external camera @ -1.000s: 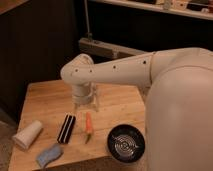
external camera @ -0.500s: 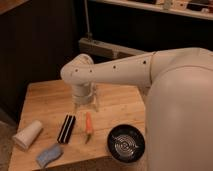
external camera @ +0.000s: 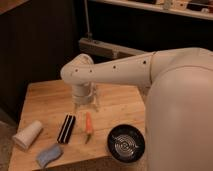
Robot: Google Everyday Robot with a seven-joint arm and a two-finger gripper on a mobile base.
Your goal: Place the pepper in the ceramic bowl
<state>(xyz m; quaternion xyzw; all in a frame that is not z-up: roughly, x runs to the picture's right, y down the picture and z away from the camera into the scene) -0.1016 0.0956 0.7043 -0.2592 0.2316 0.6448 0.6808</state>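
Nothing appears to have moved since the earlier frames: arm, claw and objects sit where they were half a second ago. Going from the picture's left across the wooden surface (external camera: pixel 45 100), a white cup (external camera: pixel 27 135) lies on its side well off from the claw and nearer the camera. A blue cloth (external camera: pixel 48 155) lies closer to the front edge. A black ribbed block (external camera: pixel 66 128) lies in front of the claw, a little to its left. The claw (external camera: pixel 86 106) hangs from the pale arm over the middle of the surface, its two prongs apart and nothing between them. The pepper (external camera: pixel 88 126) lies flat just in front of the claw, beside the block without touching it, its darker tip pointing toward the camera. The ceramic bowl (external camera: pixel 126 143) sits further right and forward of the claw, near the front edge, holding nothing and clear of the pepper. By my reading the task has barely begun. The claw is poised close to the pepper but has not closed on it. Grasping it, carrying it rightward and releasing it into the bowl all remain.
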